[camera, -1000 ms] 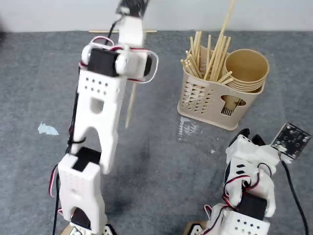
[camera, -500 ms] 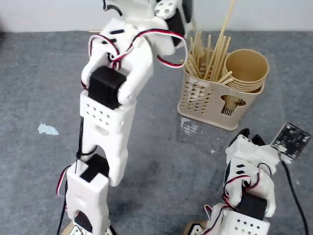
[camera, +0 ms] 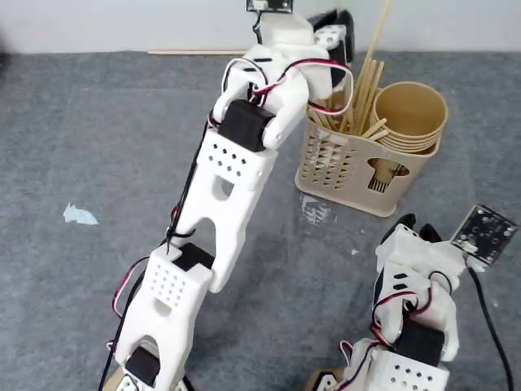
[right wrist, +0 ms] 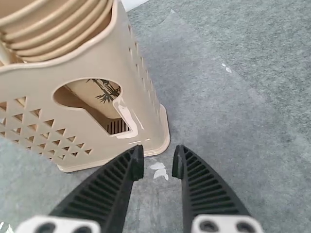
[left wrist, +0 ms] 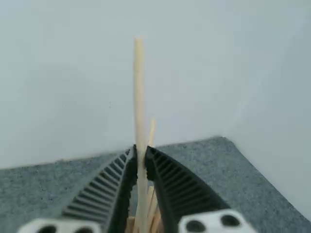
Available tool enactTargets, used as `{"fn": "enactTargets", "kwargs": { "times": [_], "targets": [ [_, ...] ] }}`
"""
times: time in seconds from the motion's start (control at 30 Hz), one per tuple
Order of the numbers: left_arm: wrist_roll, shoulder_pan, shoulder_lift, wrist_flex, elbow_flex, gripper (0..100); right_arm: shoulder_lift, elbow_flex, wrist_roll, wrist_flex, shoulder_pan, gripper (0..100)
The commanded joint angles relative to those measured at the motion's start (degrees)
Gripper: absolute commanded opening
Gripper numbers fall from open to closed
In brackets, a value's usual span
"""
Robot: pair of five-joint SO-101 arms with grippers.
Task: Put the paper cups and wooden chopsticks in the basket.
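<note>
Fingers [right wrist: 116, 189] of the right gripper [right wrist: 158, 162] stand slightly parted with nothing between them, low over the grey counter [camera: 98, 147] and just short of the basket [right wrist: 97, 141]. In that beige basket, a stack of paper cups [camera: 411, 110] fills one side and a bundle of wooden chopsticks [camera: 334, 90] bristles up from the other. Further back, the left gripper [left wrist: 141, 150] is above the chopstick side, its fingers clamped on a single chopstick [left wrist: 139, 97] held upright. Farthest off, a stray chopstick [camera: 195, 52] lies flat along the counter's back edge by the wall.
</note>
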Motion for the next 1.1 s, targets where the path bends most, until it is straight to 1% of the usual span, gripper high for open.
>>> {"fn": "enactTargets", "kwargs": {
  "times": [0.0, 0.07, 0.23, 0.3, 0.33, 0.4, 0.43, 0.47, 0.5, 0.6, 0.8, 0.87, 0.93, 1.0, 1.07],
  "targets": [
    [0.8, 1.1, -3.4, 6.3, -3.4, 17, -0.7, -0.2, -0.4, 0.1, -0.7, 11.1],
    [2.2, 1.1, -5.0, 10.2, -5.6, 21, -0.7, -0.2, -0.4, 0.1, -0.7, 11.1],
    [2.2, 0.4, -7.6, 17.1, -11.8, 20, -0.7, -0.2, -0.4, 0.1, -0.7, 11.1],
    [-0.1, 0.0, -8.4, 21.3, -14.8, 16, -0.7, -0.3, -0.3, 0.1, -0.7, 11.0],
    [-1.8, -0.2, -8.7, 23.5, -16.6, 12, -0.7, -0.4, -0.3, 0.2, -0.6, 11.0],
    [-5.5, -0.6, -9.5, 27.2, -18.5, 2, -0.7, -0.7, 0.1, 0.2, -0.5, 9.9],
    [-6.9, -1.1, -10.5, 28.8, -18.3, 1, -0.7, -0.9, 1.3, 0.2, -0.6, 7.7],
    [-7.6, -1.4, -12.0, 31.0, -18.1, 2, -0.7, -1.4, 2.8, 0.2, -0.6, 4.5],
    [-7.6, -2.1, -13.2, 33.6, -18.1, 1, -0.7, -1.9, 3.9, 0.2, -0.6, 0.9],
    [-7.6, -4.4, -17.3, 40.0, -18.1, 1, -0.7, -3.3, 4.7, 1.5, -0.6, 1.8],
    [-7.4, -12.5, -25.8, 40.4, -17.7, 1, -0.7, -10.3, 4.7, 10.0, -0.7, 0.9],
    [-7.4, -14.0, -28.6, 40.4, -17.7, 1, -0.7, -12.0, 4.6, 12.5, -1.0, 0.9],
    [-7.4, -15.4, -31.4, 40.5, -16.9, 1, -0.7, -13.4, 4.7, 15.2, -2.8, 0.9],
    [-7.6, -16.0, -35.6, 40.5, -13.3, 1, -0.8, -14.2, 4.7, 18.0, -5.3, 0.9],
    [-7.8, -16.2, -40.8, 40.5, -6.3, 1, -2.6, -14.3, 4.6, 19.8, -7.7, 0.9]
  ]
}}
